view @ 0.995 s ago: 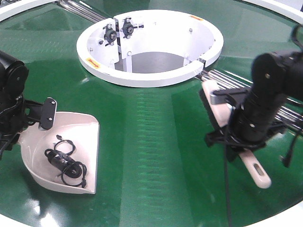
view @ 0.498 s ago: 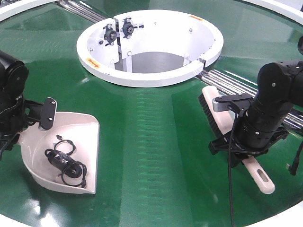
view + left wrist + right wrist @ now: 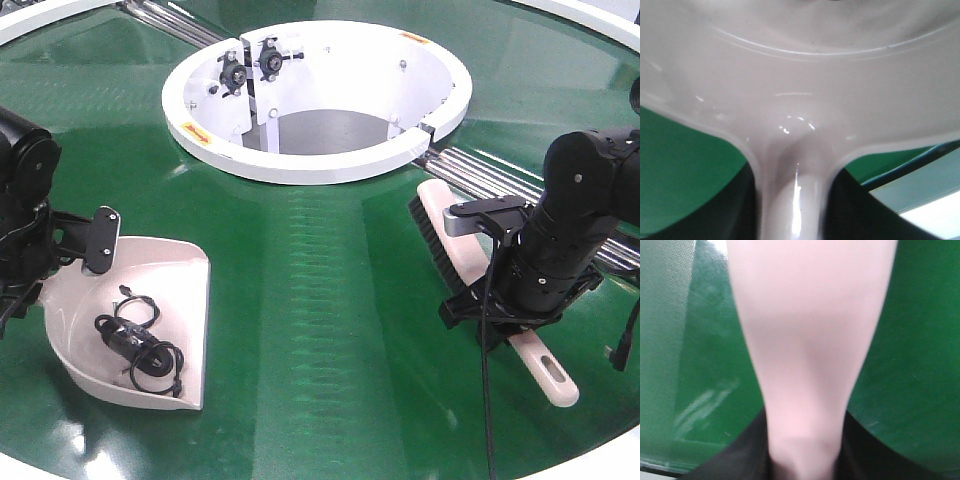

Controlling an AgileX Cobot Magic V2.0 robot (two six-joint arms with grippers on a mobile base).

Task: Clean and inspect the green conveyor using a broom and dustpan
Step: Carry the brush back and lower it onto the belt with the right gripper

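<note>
Right gripper (image 3: 505, 300) clamps the broom (image 3: 455, 240) beside the steel rollers (image 3: 480, 170). Left gripper (image 3: 75, 245), apparently closed on the dustpan (image 3: 170, 290) handle, is near the green conveyor (image 3: 320, 300) edge — bare belt between.

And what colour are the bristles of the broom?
Black bristles, on the pale pinkish-beige broom; the exterior front-facing view shows them best.

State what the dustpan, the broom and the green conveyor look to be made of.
Dustpan: seemingly moulded plastic, pale pinkish-beige, smooth and glossy, with soft highlights along its handle in the left wrist view. Broom: same-looking beige plastic body; black bristles, fibre unclear. Green conveyor: glossy dark-green sheet, probably a rubbery or PVC belt, showing bright streaky reflections.
</note>
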